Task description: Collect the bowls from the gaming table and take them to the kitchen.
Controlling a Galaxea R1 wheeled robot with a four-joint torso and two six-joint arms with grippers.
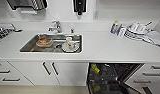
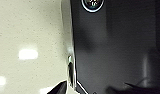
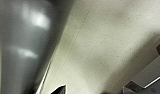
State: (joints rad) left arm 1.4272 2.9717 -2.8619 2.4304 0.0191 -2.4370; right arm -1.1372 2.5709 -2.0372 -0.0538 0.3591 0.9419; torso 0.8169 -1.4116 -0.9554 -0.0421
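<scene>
Before us in the head view runs the white countertop (image 1: pixel 103 47) of the kitchen, with the steel sink (image 1: pixel 28 46) set at about ten o'clock from the picture's centre and the tap (image 1: pixel 56 26) just behind it at eleven. Inside the sink we make out what looks like a pale bowl (image 1: pixel 44 42) with something orange in it, and beside it a white cup on a plate (image 1: pixel 70 45); whether that pale bowl is one of ours we cannot say. At five o'clock the dishwasher (image 1: pixel 108 77) stands open, and yellow-green pieces (image 1: pixel 95 68) show in its dark rack — possibly the bright bowl, though too blurred to be sure.

We judge such bowls light, stiff and a little slick — thin plastic that will skid if pushed, not break if dropped. Our best hold would be a pinch across the rim, one finger inside the wall and one outside.

Both wrist views look down at speckled pale floor (image 3: pixel 108 45) and dark robot parts; we cannot tell how either arm's jaws stand.
</scene>
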